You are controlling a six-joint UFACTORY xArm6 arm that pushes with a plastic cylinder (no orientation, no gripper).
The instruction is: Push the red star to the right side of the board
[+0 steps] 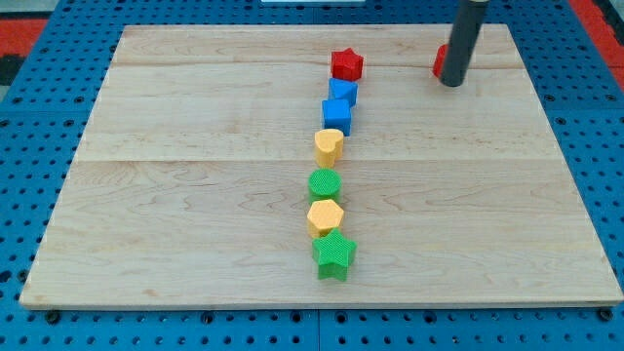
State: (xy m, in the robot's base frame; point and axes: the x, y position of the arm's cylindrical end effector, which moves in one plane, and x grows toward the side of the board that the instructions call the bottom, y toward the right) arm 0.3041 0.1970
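Note:
The red star (346, 64) sits near the view's top, just right of centre, at the head of a column of blocks. My tip (451, 83) is at the view's upper right, well to the right of the red star and apart from it. A second red block (441, 60) is mostly hidden behind the rod, touching or very near it; its shape cannot be made out.
Below the red star runs a column: two blue blocks (342, 94) (336, 116), a yellow heart (329, 147), a green cylinder (325, 183), a yellow hexagon (325, 217) and a green star (333, 254). The wooden board (175, 195) lies on blue pegboard.

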